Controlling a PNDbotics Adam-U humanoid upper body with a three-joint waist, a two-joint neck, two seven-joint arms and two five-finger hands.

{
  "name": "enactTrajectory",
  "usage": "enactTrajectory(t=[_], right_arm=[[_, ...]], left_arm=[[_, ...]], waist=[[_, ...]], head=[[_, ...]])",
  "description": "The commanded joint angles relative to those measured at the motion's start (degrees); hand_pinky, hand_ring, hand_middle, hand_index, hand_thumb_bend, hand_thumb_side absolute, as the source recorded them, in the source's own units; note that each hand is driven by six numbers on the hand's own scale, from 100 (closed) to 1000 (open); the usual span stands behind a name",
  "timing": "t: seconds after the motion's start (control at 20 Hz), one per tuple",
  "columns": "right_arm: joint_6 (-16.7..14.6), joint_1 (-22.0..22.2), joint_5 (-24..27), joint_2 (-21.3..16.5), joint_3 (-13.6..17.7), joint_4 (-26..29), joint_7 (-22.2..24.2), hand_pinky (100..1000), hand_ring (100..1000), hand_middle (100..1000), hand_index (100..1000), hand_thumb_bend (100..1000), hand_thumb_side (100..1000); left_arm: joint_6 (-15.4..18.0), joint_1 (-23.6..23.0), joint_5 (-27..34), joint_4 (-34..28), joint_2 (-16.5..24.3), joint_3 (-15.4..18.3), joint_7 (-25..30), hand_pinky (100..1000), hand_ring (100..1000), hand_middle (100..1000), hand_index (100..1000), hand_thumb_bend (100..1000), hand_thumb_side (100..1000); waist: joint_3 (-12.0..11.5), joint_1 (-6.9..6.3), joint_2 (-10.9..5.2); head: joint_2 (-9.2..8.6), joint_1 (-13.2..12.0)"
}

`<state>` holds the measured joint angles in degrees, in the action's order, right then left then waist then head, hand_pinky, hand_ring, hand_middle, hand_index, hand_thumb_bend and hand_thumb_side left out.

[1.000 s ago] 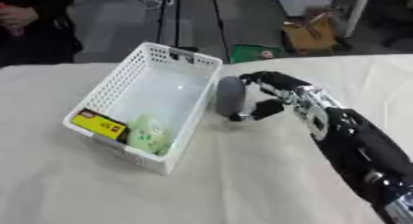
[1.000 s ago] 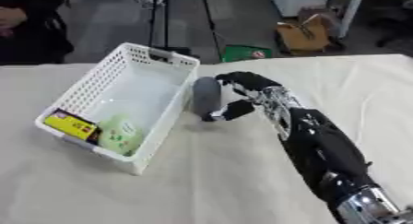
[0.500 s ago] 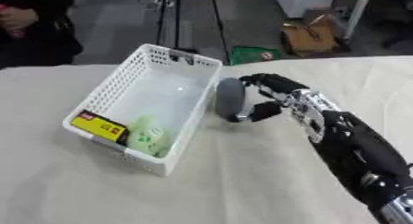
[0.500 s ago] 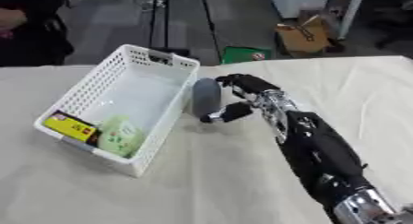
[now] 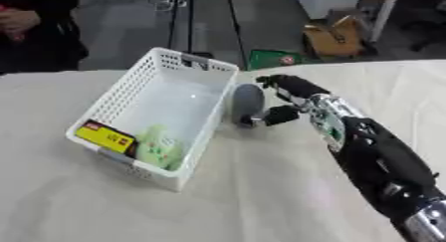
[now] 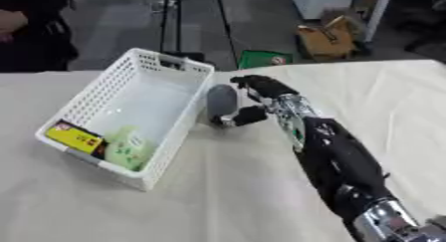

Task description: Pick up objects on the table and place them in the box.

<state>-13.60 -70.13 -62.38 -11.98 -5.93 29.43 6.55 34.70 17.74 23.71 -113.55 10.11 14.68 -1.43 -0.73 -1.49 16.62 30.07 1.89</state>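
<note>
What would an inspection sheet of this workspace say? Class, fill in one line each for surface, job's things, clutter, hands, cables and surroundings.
Surface: table under a cream cloth, lightly wrinkled.
Job's things: white basket holding a yellow packet and a pale green item at its near end; grey object outside, right beside the basket's right wall.
Clutter: nothing seen.
Hands: right hand open beside the grey object; left hand not in view.
Cables: nothing seen.
Surroundings: tripod legs, a cardboard box and a green item on the floor beyond the table.
</note>
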Motion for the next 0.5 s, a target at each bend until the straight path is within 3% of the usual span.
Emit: enactTrajectory(t=[0.05, 0.5], right_arm=[[0.9, -1.9, 1.0, -0.2, 0.6, 0.1, -0.1, 975, 1000, 830, 1000, 731, 829], [4.0, -2.1, 4.3, 1.0, 1.7, -2.0, 1.4, 978, 1000, 802, 1000, 710, 792]], left_arm=[[0.0, 0.6, 0.2, -1.0, 0.5, 0.0, 0.3, 674, 618, 718, 708, 100, 616], [0.0, 0.6, 0.2, -1.0, 0.4, 0.0, 0.7, 675, 619, 718, 708, 100, 615]], waist=[[-0.1, -0.05, -0.94], [-0.4, -0.06, -0.77]], head=[[-0.80, 0.1], [-1.04, 0.3]])
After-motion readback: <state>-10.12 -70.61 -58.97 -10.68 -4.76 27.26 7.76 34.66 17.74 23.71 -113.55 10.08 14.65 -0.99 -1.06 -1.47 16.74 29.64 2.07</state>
